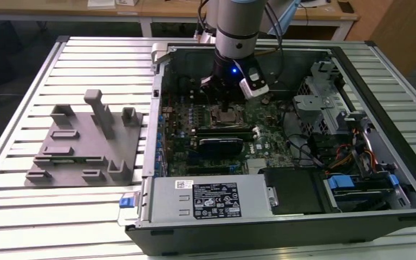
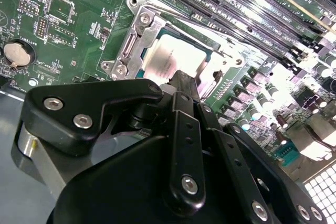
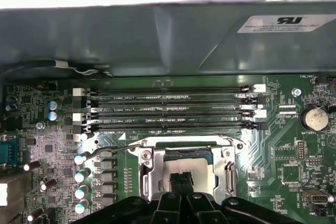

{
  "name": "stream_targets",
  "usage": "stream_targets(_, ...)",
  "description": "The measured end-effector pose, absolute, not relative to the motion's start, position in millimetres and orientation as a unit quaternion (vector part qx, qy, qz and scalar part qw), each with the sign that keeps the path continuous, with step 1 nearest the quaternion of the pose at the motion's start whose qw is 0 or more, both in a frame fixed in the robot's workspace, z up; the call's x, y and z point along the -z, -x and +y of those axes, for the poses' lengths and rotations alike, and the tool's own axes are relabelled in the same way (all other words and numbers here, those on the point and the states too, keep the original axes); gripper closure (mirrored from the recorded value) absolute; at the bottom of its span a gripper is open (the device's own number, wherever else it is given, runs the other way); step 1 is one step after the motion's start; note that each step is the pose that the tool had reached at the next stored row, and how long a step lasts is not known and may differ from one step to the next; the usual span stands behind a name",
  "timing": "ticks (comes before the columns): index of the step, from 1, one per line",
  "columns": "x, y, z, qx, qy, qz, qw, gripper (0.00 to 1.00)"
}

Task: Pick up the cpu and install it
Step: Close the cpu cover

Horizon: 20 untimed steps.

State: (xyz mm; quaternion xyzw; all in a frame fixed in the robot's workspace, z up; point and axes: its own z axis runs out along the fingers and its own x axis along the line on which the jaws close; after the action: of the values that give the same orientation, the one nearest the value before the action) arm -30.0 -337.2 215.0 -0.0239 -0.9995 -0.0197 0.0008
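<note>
Pincer: the gripper [image 1: 227, 108] reached down into the open computer case [image 1: 381, 65]; in both wrist views its fingers [image 3: 177, 179] were pressed together with nothing seen between them, their tips right at the chip.
Task's thing: the cpu [image 2: 170, 56] lay flat inside the socket frame [image 2: 134, 40] on the green motherboard [image 2: 79, 24], its silver top facing up, partly hidden by the gripper.
Writing: a white sticker [image 1: 212, 199] full of print sat on the grey power supply [image 1: 186, 214]; another pale label [image 3: 286, 23] was stuck to the case wall in the first wrist view; small white lettering ran along the memory slots [image 3: 168, 108].
Board neighbours: a coin battery [image 3: 314, 118] sat near the slots, well apart from the socket.
Surface: the case lay on its side on a table of pale metal slats [image 1: 20, 216]; a grey holder block [image 1: 85, 143] stood at the exterior view's left, beside the case.
Room: wooden desks [image 1: 157, 11] stood behind the table.
</note>
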Motion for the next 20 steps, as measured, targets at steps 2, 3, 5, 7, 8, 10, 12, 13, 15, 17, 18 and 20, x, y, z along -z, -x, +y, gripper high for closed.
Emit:
stream_targets(2, -215.0, 30.1, -337.3, 0.019, 0.024, -1.000, 0.001, 0.89)
stream_targets(3, -215.0, 30.1, -337.2, 0.019, 0.024, -1.000, 0.001, 0.89)
stream_targets(5, -214.9, 30.1, -337.2, 0.017, 0.024, -1.000, 0.000, 0.89)
stream_targets(7, -215.0, 30.2, -337.3, 0.017, 0.024, -1.000, 0.000, 0.89)
stream_targets(8, -215.0, 30.3, -337.3, 0.017, 0.024, -1.000, 0.000, 0.89)
stream_targets(10, -214.8, 30.8, -337.2, 0.017, 0.024, -1.000, 0.000, 0.89)
stream_targets(12, -214.5, 31.3, -337.3, 0.017, 0.024, -1.000, 0.000, 0.89)
stream_targets(13, -214.3, 31.4, -337.5, 0.017, 0.024, -1.000, 0.000, 0.89)
stream_targets(15, -214.1, 31.4, -338.4, 0.017, 0.024, -1.000, 0.000, 0.89)
stream_targets(17, -213.8, 31.4, -339.7, 0.017, 0.024, -1.000, 0.000, 0.89)
stream_targets(18, -213.3, 31.6, -340.7, 0.017, 0.024, -1.000, 0.000, 0.89)
stream_targets(20, -212.7, 33.1, -341.4, 0.017, 0.024, -1.000, 0.000, 0.89)
